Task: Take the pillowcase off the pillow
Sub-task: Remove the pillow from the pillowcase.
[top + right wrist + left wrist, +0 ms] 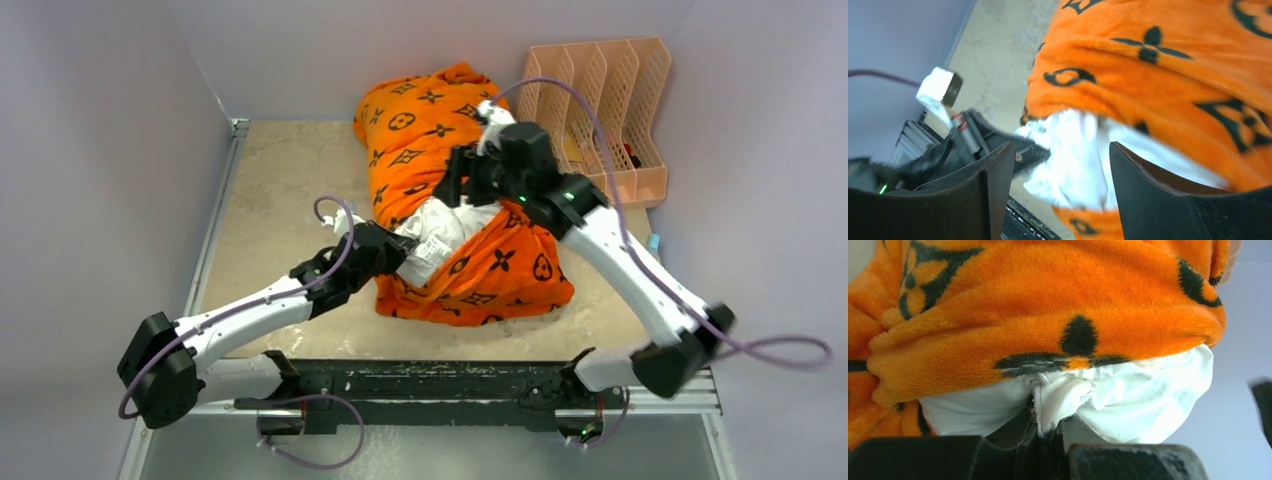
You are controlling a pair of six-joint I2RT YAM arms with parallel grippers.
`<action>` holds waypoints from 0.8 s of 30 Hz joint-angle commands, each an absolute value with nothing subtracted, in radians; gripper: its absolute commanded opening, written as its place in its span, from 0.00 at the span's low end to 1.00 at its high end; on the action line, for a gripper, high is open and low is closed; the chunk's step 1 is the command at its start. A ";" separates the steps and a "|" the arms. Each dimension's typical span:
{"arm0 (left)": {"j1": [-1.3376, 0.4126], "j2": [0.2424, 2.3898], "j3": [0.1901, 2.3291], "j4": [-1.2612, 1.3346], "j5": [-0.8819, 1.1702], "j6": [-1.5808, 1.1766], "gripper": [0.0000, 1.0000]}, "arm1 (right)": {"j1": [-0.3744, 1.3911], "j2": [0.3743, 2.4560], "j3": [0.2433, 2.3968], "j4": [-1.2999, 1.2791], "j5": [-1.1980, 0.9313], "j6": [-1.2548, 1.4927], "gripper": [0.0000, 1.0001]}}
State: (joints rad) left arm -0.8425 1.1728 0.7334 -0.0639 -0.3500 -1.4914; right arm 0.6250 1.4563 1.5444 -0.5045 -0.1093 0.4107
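The left tool clenches a corner of the pillow poking from the pillowcase, left of the peach rack; the right tool gapes, released, nearer that rack. The thin pinch could slip if plush drags.

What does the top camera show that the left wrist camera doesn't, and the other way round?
Only the top view: most of the table, the whole pink rack at its far right, and the right gripper by the pillowcase opening. Only the left wrist view: up close, the left gripper shut on a bunched seam of the pillow. Both: the white pillow poking out from under the orange pillowcase.
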 commanded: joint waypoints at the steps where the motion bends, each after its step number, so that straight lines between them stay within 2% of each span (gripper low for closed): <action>1: -0.794 1.170 0.833 -0.070 -0.328 -1.354 0.00 | 0.623 1.207 1.447 -0.564 0.048 0.464 0.71; 4: -0.794 1.207 0.871 -0.054 -0.263 -1.329 0.00 | 0.623 1.112 1.349 -0.661 0.182 0.595 0.66; 7: -0.796 1.232 0.873 -0.018 -0.222 -1.322 0.00 | 0.623 1.056 1.228 -0.714 0.217 0.727 0.66; 12: -0.796 1.239 0.845 0.047 -0.189 -1.326 0.00 | 0.623 1.012 1.049 -0.597 0.232 0.814 0.68; 16: -0.796 1.238 0.861 0.024 -0.185 -1.312 0.00 | 0.622 1.118 1.089 -0.582 0.242 0.763 0.69; 18: -0.796 1.241 0.880 -0.039 -0.199 -1.295 0.00 | 0.622 1.156 1.126 -0.575 0.221 0.739 0.65; 20: -0.794 1.248 0.889 -0.063 -0.202 -1.286 0.00 | 0.623 1.159 1.136 -0.538 0.220 0.725 0.55; 24: -0.794 1.244 0.885 -0.037 -0.197 -1.290 0.00 | 0.622 1.133 1.109 -0.538 0.225 0.711 0.13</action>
State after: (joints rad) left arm -0.8051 1.2392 0.8360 -0.1017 -0.1852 -1.3151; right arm 0.6231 1.1629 1.0840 -0.6106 0.1932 0.7254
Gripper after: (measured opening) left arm 0.068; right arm 0.285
